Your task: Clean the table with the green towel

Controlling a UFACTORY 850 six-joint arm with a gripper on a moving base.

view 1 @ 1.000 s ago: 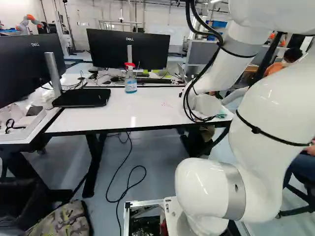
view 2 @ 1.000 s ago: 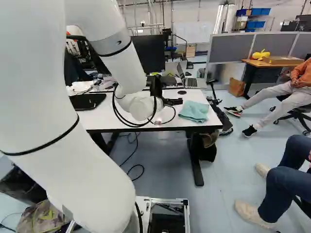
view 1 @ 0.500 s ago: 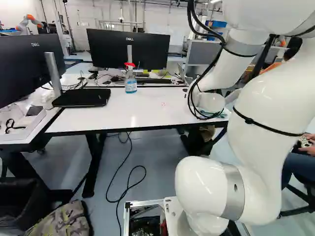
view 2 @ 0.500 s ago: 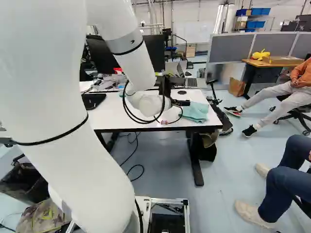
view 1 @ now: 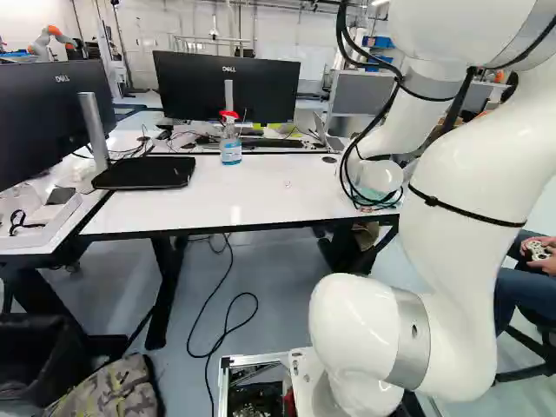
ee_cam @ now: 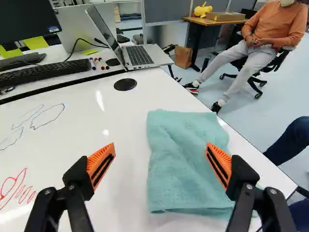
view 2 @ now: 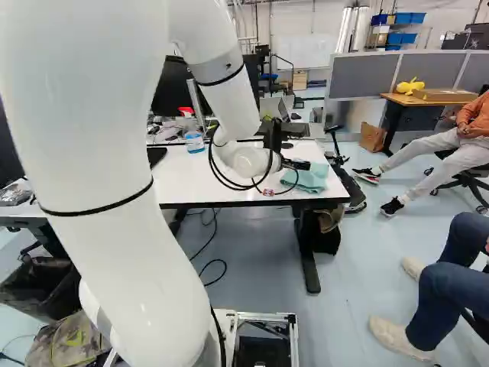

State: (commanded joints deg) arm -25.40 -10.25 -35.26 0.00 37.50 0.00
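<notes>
Red and blue scribbles, teal towel on white table

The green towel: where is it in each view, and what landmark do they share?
Left base view: mostly hidden behind the arm, right of middle.
Right base view: the towel lies at the table's right end.
Wrist view: ahead of the gripper.
Shared landmark: the laptop.

In my right base view, the towel lies on the table, toward its right end; the spray bottle stands farther left, before a monitor. Beyond the towel, markers lie beside the laptop.
</notes>
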